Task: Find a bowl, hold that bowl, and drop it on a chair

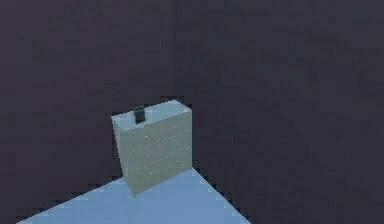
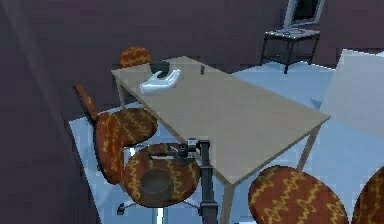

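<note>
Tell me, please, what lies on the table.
On the table, at its far end, a dark bowl-shaped thing rests on a white thing; a small dark thing lies nearby. The tabletop beneath them is bare.

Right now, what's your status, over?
Gripper by an orange chair; can't tell if holding anything. Dark bowl-like thing on table. Other chairs crowd the table.
</note>
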